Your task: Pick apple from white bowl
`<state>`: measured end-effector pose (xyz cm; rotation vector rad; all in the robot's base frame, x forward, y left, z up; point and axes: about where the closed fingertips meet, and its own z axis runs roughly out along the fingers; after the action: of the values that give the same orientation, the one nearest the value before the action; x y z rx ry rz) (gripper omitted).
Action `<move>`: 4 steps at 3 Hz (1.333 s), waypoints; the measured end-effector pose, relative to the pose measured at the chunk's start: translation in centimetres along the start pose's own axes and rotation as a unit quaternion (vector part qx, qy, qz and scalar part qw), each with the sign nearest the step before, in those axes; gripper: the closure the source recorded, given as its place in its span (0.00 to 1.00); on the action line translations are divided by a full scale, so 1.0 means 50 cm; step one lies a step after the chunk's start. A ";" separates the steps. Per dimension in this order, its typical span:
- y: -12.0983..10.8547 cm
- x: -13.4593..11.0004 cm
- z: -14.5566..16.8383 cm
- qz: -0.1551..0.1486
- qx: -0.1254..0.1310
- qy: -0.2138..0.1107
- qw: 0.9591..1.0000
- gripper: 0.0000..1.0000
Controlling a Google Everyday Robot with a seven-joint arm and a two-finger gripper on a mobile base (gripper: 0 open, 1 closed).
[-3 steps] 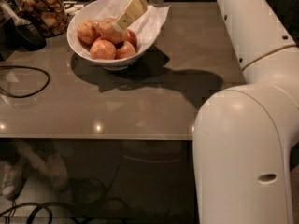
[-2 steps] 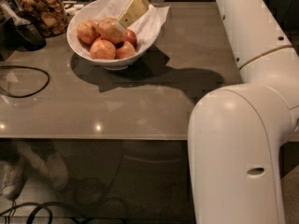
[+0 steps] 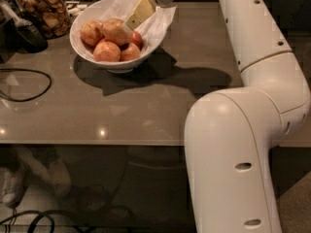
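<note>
Far left, a glass jar of brown snacks stands at the back of the grey table, with a black cable looped in front of it. Neither matters for the grab.

Next over is the white bowl, lined with crumpled white paper and holding a little heap of apples. The apple we care about is the big pale one with the blush. It sits on top of the pile toward the back, with smaller orange-red ones to its left and front and a darker red apple tucked against its right side.

The gripper hangs over the bowl's right side, angled down. Its tip is right at the upper right of that apple, touching or as good as. Whether it's spread or clamped I honestly can't tell from this angle. The white arm fills the whole right side.

So I'd call this the reach-and-settle step: the apple sits in the bowl, not lifted yet. The next move needs the gripper to straddle the apple properly, squeeze, then lift straight up without dragging the paper or knocking the neighbours out.
</note>
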<state>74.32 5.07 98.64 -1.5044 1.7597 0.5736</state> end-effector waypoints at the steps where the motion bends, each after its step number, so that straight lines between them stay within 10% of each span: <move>1: 0.002 0.004 0.018 0.007 -0.010 0.001 1.000 0.14; 4: 0.029 0.012 0.068 0.022 -0.045 0.007 0.999 0.19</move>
<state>73.72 7.51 95.86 -1.5366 1.8029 0.6740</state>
